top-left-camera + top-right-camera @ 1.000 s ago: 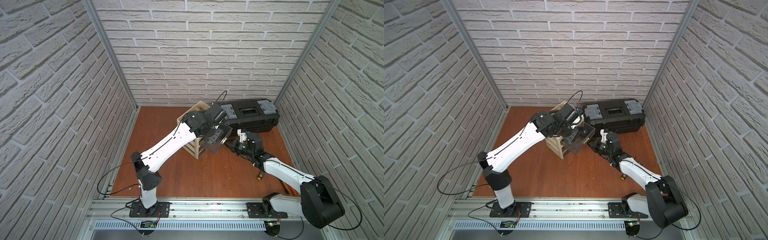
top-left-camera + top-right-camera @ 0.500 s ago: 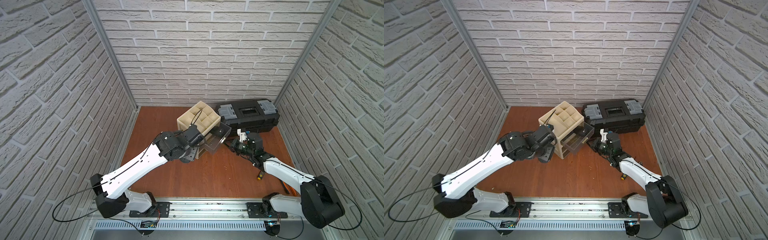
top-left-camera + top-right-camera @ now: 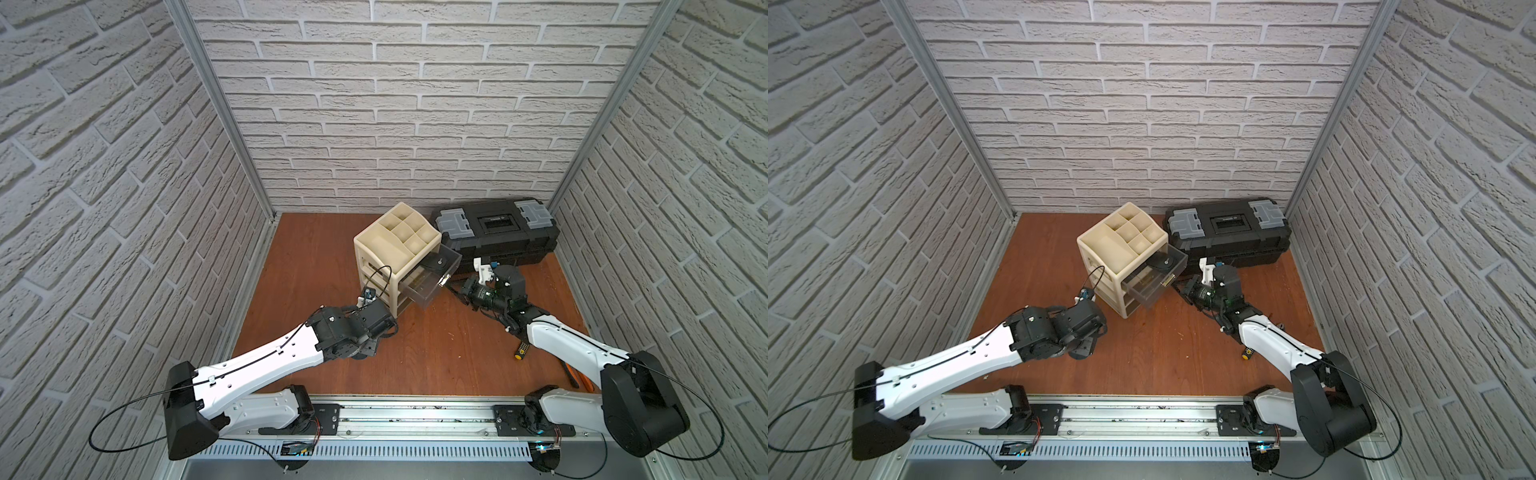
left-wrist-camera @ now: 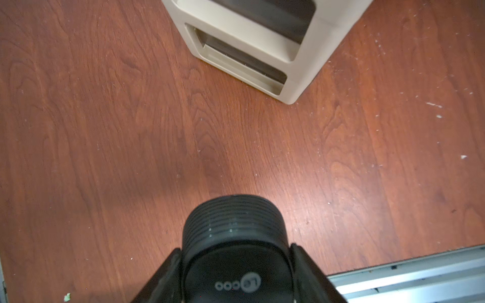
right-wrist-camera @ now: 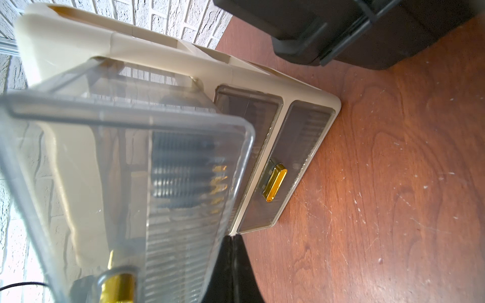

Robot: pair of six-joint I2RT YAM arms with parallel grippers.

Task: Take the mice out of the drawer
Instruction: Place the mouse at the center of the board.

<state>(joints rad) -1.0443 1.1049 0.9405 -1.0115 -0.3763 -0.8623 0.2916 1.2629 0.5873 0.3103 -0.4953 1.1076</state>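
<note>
Pointing at organizer (image 4: 301, 52), mouse (image 4: 233, 225) lengthwise in end effector (image 4: 235, 249)

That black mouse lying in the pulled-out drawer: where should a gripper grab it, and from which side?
Probably across the narrower width of the mouse, pinching its two flanks, coming straight down from above. It lies flat in the open drawer, whose clear walls seem to block any sideways approach; only the top is free.
</note>
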